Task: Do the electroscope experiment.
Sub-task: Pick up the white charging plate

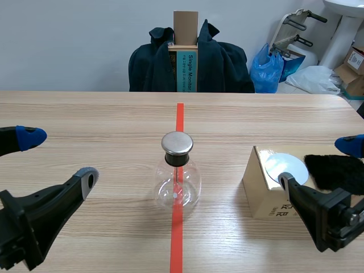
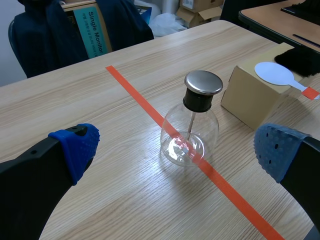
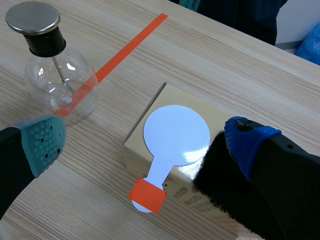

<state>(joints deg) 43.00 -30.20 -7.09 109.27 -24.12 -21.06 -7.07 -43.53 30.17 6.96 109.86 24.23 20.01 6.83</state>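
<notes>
Both hang released, left gripper [image 1: 60,156] and right gripper [image 1: 315,163]. The paddle [image 1: 286,168] overhangs its box [image 1: 259,193] by the surface's [image 1: 102,119] right edge (handle jutting out); a clumsy pinch might flip it off.

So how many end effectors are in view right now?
2. The left end effector hangs open to the left of the glass flask; the right end effector hangs open by the cardboard box, near the black fur.
</notes>
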